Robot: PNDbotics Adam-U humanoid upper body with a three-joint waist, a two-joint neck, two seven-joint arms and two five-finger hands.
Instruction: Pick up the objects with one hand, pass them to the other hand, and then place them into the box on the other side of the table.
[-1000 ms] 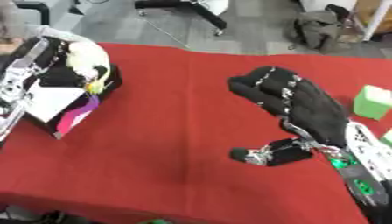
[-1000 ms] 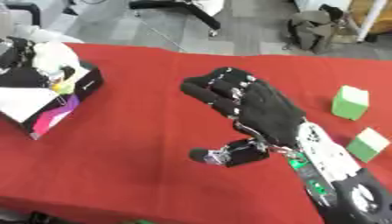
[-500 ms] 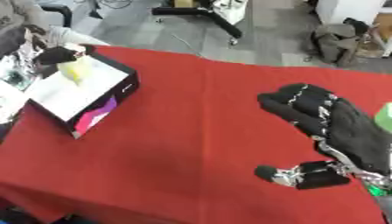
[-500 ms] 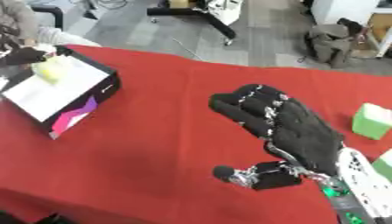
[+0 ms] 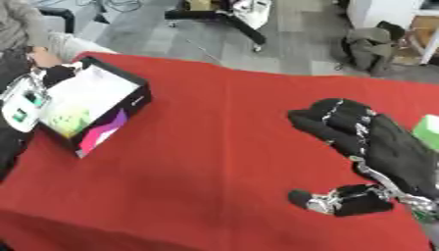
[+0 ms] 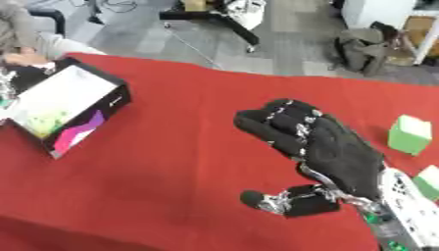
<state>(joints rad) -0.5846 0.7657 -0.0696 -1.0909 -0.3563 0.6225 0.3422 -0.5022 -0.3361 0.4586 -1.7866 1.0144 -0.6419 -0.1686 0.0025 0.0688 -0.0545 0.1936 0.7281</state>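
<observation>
A red-covered table [image 5: 214, 162] fills the scene. The robot's right hand [image 6: 330, 147] hovers above the cloth right of centre, palm down, black fingers [image 6: 266, 120] close together and only slightly bent, thumb [image 6: 283, 201] jutting toward the near edge, holding nothing. At the table's left edge sits the black box [image 5: 99, 110], lid off, white inside with a pale yellow-green patch at its near end and a pink-and-purple panel on its near corner wall; that patch is an object lying in the box. The left hand [image 5: 30, 95] is at the box's far left rim, black and silver with a white part showing; its fingers are too blurred to say whether they are open or closed. Just behind it, a person's grey sleeve [image 5: 34, 32] and bare hand [image 5: 41, 58] reach in at the box's far corner. Near the right edge of the table, well apart from the box, stands a green cube [image 6: 409, 135], with a second green block [image 6: 427, 181] nearer the front edge beside the right wrist. Behind the table, on the grey floor, lies a dark bag [image 5: 369, 46]
</observation>
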